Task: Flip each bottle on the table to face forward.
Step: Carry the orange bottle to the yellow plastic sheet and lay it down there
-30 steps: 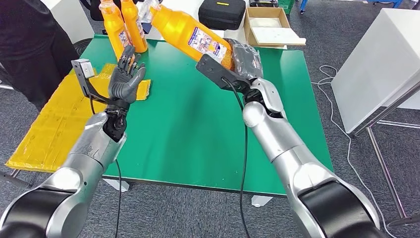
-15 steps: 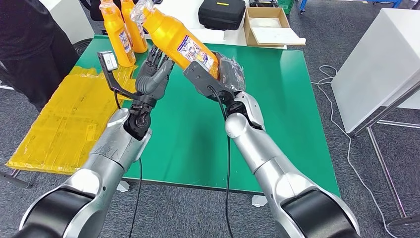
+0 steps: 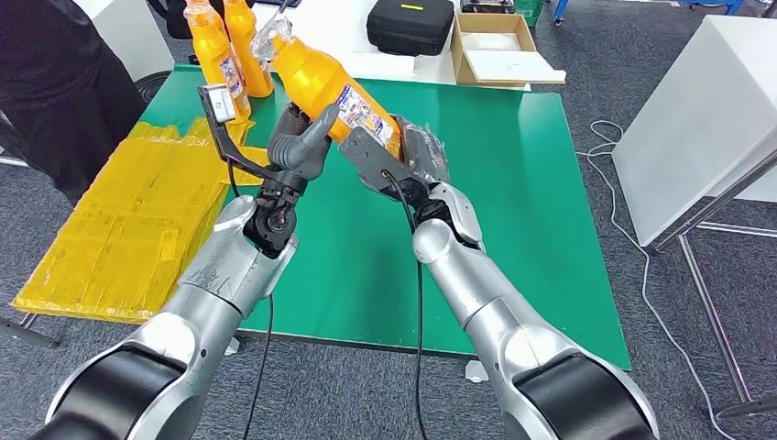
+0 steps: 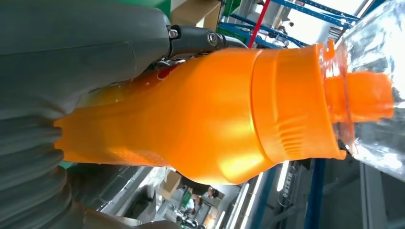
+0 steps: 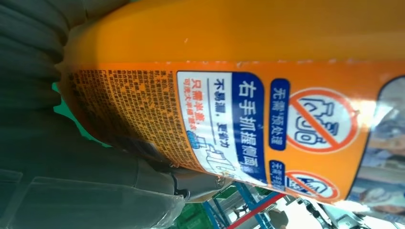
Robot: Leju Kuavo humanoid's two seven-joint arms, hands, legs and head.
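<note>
An orange bottle with a clear cap cover hangs tilted above the green table, its printed label toward me. My right hand grips its base end. My left hand wraps the bottle's middle, thumb on the near side and fingers behind. The left wrist view has the bottle's shoulder and neck sticking out past my left hand. In the right wrist view the label sits just past my right hand. Two more orange bottles stand upright at the table's far left corner.
A yellow sheet covers the table's left side and overhangs its edge. A person in black stands at the left. Behind the table are a black case and an open cardboard box. A white table stands at the right.
My right hand has brought the tilted bottle leftward and nearer. My left hand has risen from the yellow sheet, moved right and closed around the bottle's middle.
</note>
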